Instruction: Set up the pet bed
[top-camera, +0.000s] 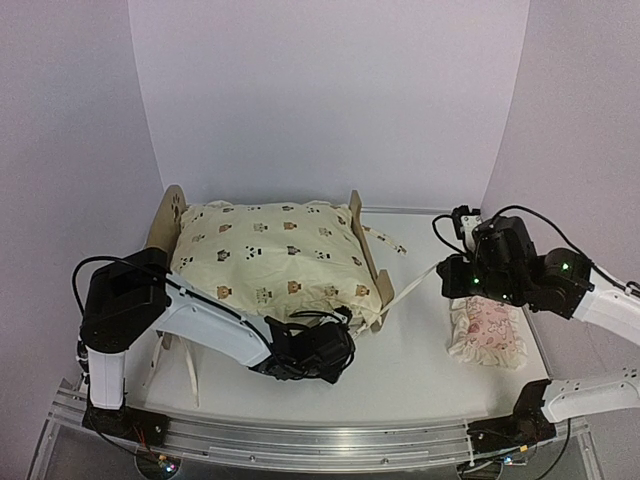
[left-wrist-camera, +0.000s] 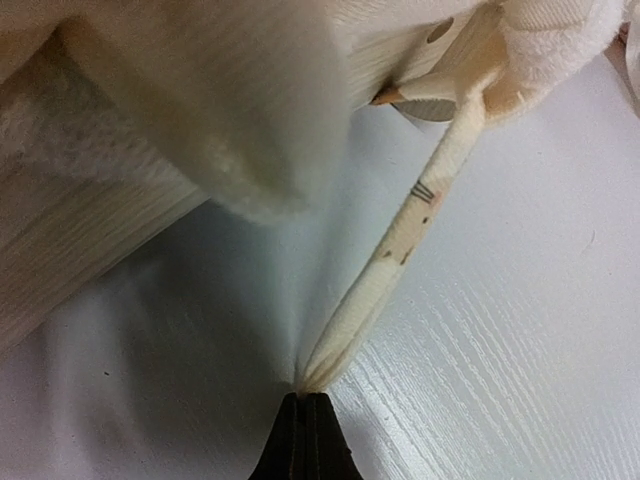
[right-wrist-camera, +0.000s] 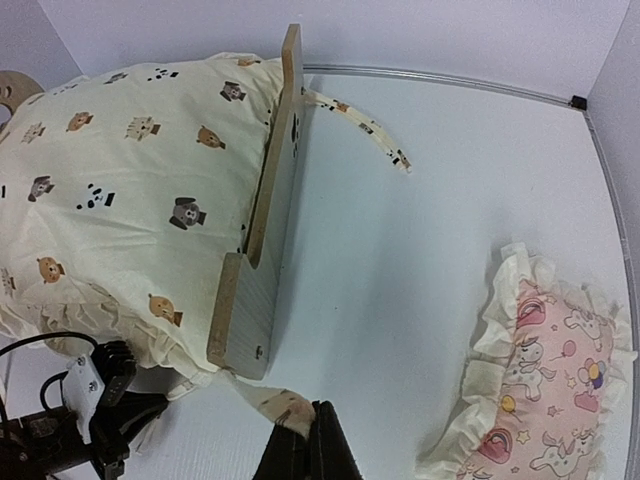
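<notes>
At the footboard corner of the pet bed (right-wrist-camera: 245, 315), left gripper (left-wrist-camera: 306, 400) and right gripper (right-wrist-camera: 314, 420) — both closed — each pinch a cushion tie (left-wrist-camera: 400, 240) on opposite sides.

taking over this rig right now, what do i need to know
left claw: shut on one cushion tie at the bed's near foot corner.
right claw: shut on a second tie, stretched taut beside the footboard.
pet bed: upright on the table, cushion lying on it; pink pillow on the table to its right, off the bed.
done: cushion is on the frame.
left: no knot visible in either held tie; far tie lies loose; pillow likely goes on last.
</notes>
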